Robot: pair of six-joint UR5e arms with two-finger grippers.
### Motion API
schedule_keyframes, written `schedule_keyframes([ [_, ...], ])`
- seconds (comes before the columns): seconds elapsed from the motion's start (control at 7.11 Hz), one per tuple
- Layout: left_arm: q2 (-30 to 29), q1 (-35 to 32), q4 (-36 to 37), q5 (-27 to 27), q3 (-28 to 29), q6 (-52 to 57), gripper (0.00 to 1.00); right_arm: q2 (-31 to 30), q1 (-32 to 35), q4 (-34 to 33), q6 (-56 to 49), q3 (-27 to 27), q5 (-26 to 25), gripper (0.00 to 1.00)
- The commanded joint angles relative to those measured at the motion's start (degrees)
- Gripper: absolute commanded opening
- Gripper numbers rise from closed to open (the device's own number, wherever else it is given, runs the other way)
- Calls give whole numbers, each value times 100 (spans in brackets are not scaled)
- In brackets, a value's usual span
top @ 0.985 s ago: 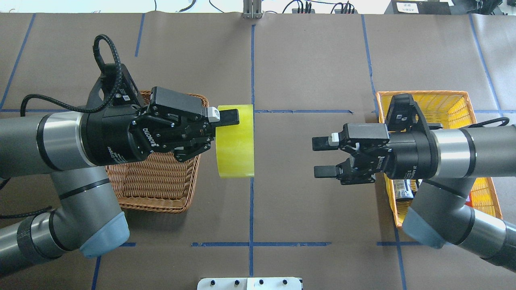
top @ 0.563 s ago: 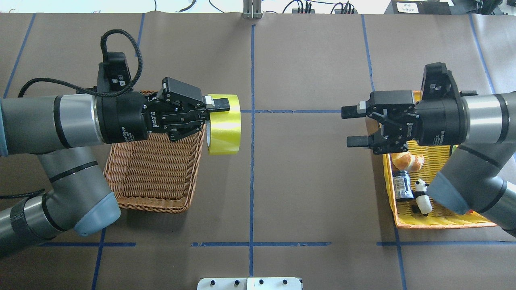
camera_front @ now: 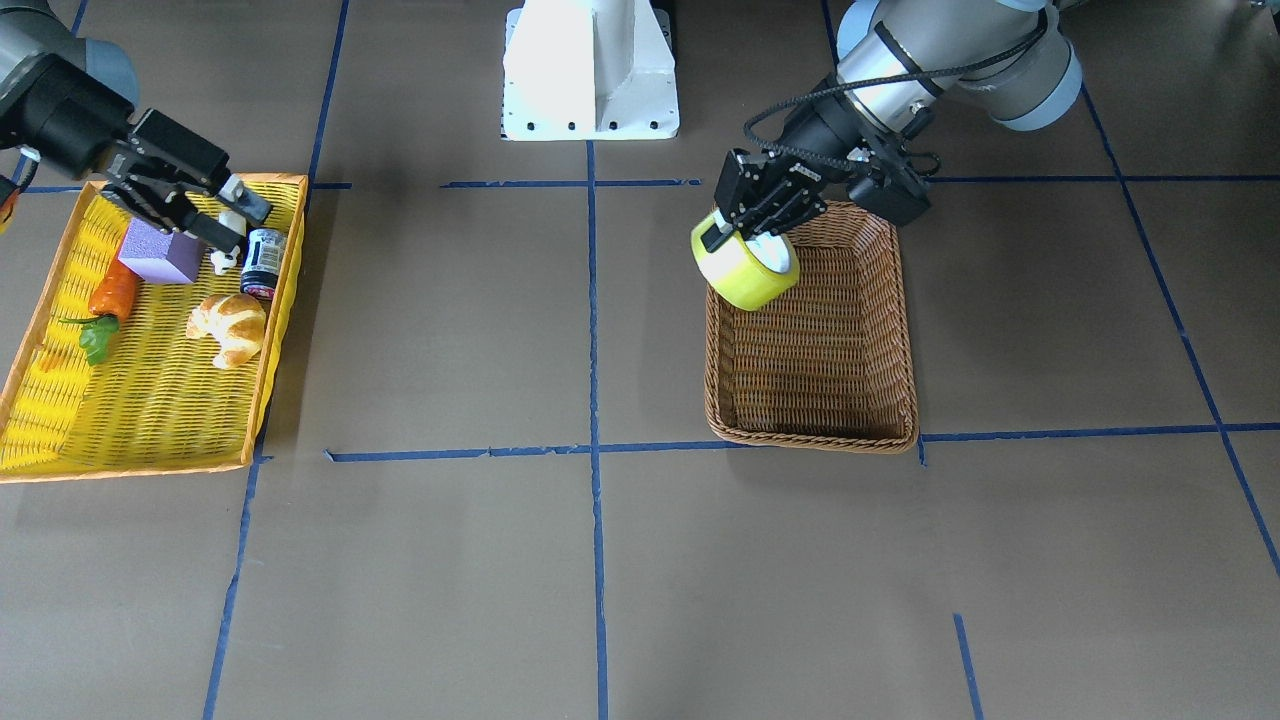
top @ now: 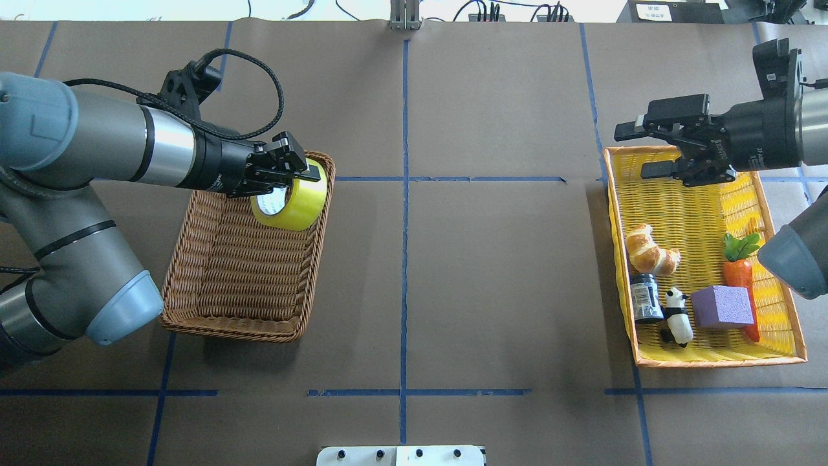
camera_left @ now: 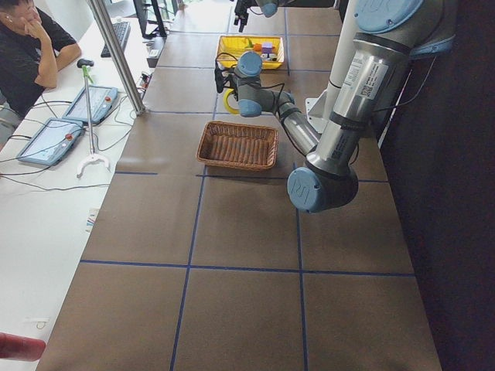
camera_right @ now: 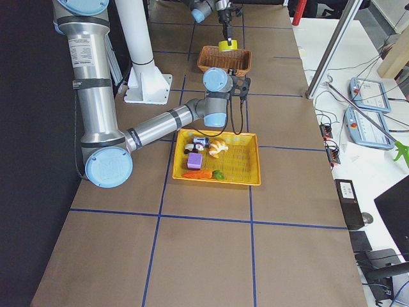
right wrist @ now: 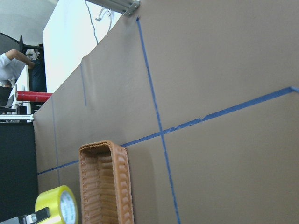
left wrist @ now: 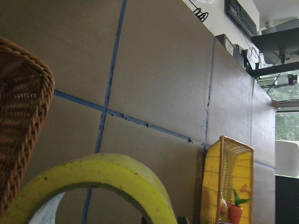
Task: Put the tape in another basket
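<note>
The yellow-green tape [top: 292, 206] hangs over the far right corner of the brown wicker basket [top: 226, 323], held above its rim. My left gripper [top: 299, 180] is shut on the roll's wall, one finger outside and one inside the white core. In the front-facing view the tape [camera_front: 745, 272] sits under the left gripper [camera_front: 735, 235], at the basket's [camera_front: 810, 440] corner nearest the robot. The left wrist view shows the tape [left wrist: 107, 179] close below, beside the basket [left wrist: 23, 116]. My right gripper [top: 637, 152] is open and empty over the far end of the yellow tray.
The yellow orange-rimmed tray [top: 711, 362] at the right holds a croissant [top: 650, 255], a dark jar [top: 644, 298], a panda figure [top: 676, 314], a purple block [top: 721, 307] and a carrot [top: 737, 272]. A white base plate [top: 401, 455] sits at the near edge.
My left arm swung the tape left and down, from the table's middle to over the wicker basket's corner. My right arm drew back right and away, uncovering the tray's contents.
</note>
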Motion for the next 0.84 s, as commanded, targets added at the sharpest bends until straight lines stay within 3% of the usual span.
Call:
schedule_keyframes([
  [0.0, -8, 75, 1840, 510, -227, 827, 0, -70, 85, -472, -424, -4, -15, 100],
  [0.28, -17, 924, 2303, 1440, -53, 837, 0, -79, 59, -500, -424, -13, -68, 100],
  [0.7, -35, 946, 2313, 1541, 440, 1240, 0, -157, 50, -500, -433, -13, -77, 100],
])
